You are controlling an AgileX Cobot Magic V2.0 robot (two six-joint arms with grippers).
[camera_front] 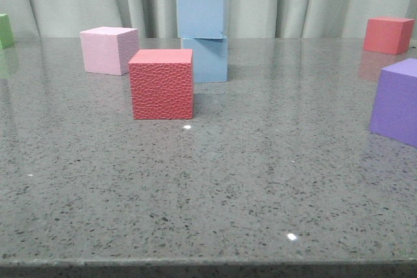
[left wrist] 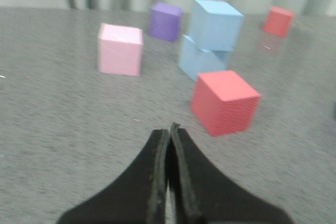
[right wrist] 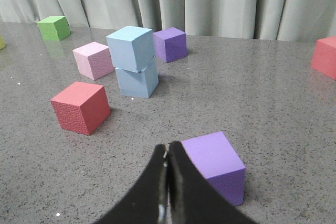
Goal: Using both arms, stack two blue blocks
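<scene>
Wrist views: left claw (left wrist: pixel 169 132), right claw (right wrist: pixel 167 153) closed, empty, above table (right wrist: pixel 273 108).

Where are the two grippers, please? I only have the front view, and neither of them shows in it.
Observer: The left gripper is shut with nothing in it, over bare table short of the red textured cube.
Operator: Thank you. And the right gripper?
Observer: The right gripper is also shut and empty, close beside the nearer purple cube.
Operator: Is anything hidden behind the blue stack?
Observer: Yes. A second purple cube stands behind the upper blue block and the lower blue block, apart from both.
</scene>
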